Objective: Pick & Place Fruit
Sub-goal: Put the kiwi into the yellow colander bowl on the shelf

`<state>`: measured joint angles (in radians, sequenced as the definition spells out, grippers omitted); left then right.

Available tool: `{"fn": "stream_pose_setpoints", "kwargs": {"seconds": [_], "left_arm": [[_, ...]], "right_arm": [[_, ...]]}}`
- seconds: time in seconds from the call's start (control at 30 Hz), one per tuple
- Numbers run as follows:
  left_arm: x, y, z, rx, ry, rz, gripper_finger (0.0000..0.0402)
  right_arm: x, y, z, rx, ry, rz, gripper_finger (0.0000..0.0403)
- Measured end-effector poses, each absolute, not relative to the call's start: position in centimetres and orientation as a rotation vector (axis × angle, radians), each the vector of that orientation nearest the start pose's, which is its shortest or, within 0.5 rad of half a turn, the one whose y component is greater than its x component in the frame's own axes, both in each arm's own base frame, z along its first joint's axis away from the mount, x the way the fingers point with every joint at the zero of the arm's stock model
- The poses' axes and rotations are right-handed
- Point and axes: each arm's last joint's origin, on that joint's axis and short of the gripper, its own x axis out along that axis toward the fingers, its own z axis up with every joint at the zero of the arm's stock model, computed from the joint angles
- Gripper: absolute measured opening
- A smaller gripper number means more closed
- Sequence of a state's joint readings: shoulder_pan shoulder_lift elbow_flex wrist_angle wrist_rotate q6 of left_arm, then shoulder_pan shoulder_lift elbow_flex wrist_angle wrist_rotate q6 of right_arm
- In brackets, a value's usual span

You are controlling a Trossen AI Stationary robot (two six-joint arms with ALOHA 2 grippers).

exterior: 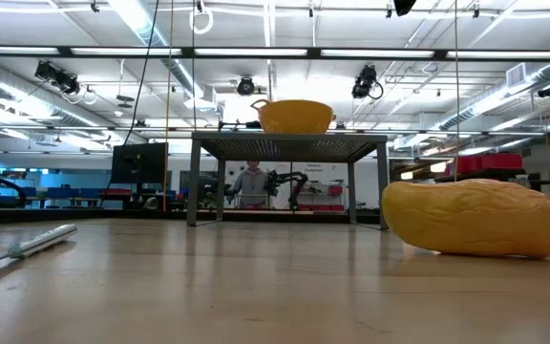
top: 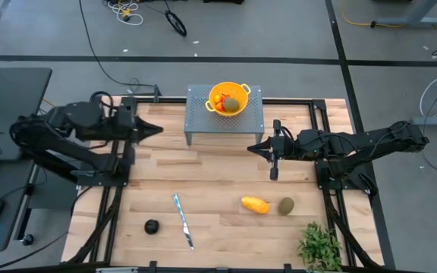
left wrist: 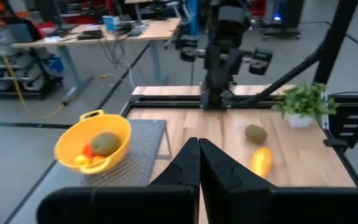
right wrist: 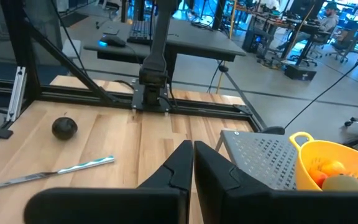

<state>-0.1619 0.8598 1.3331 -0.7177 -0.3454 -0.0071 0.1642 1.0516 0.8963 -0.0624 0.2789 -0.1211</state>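
Wooden table [top: 226,174] with fruit left to move. Yellow fruit [top: 254,205] at five o'clock, green fruit [top: 286,205] just beside it, black fruit [top: 152,226] at seven. Yellow bowl [top: 228,98] on grey stand [top: 196,121] at twelve, some fruit inside. Left gripper [top: 155,130] at ten, right gripper [top: 253,147] at two, both shut tight, holding nothing. Open wide first, go down slowly, squeeze softly.
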Motion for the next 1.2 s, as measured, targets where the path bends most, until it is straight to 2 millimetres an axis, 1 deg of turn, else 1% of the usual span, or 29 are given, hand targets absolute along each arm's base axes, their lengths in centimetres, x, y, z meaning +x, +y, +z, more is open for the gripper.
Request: {"fn": "stream_pose_setpoints", "kwargs": {"seconds": [0.13, 0.27, 0.37, 0.47, 0.6, 0.7, 0.8, 1.0, 1.2], "left_arm": [[11.1, -0.7, 45.1, 0.042, 0.189, 0.215, 0.0002], [10.0, -0.6, 45.3, 0.033, 0.158, 0.216, 0.0002], [9.9, -0.5, 45.4, 0.045, 0.155, 0.215, 0.0001], [10.2, -0.6, 44.7, 0.056, 0.154, 0.222, 0.0001], [10.6, -0.6, 42.9, 0.043, 0.145, 0.225, 0.0001], [10.4, -0.6, 41.5, 0.014, 0.118, 0.216, 0.0001], [9.7, -0.5, 40.6, 0.002, 0.077, 0.202, 0.0001], [7.4, -0.2, 40.8, -0.012, 0.002, 0.201, 0.0001], [5.8, 0.2, 41.0, 0.007, -0.042, 0.241, 0.0001]], "right_arm": [[23.2, 3.0, 33.3, -0.168, 0.219, -0.101, 0.0022], [23.2, 3.0, 33.3, -0.168, 0.219, -0.101, 0.0022], [23.2, 3.0, 33.3, -0.168, 0.219, -0.101, 0.0022], [23.2, 3.0, 33.3, -0.169, 0.220, -0.105, 0.0022], [23.2, 2.9, 33.3, -0.172, 0.221, -0.135, 0.0022], [23.2, 2.9, 33.3, -0.172, 0.221, -0.136, 0.0022], [23.2, 2.9, 33.4, -0.172, 0.221, -0.136, 0.0022], [23.2, 3.0, 33.3, -0.171, 0.221, -0.129, 0.0022], [23.2, 3.0, 33.3, -0.133, 0.218, -0.102, 0.0022]]}}
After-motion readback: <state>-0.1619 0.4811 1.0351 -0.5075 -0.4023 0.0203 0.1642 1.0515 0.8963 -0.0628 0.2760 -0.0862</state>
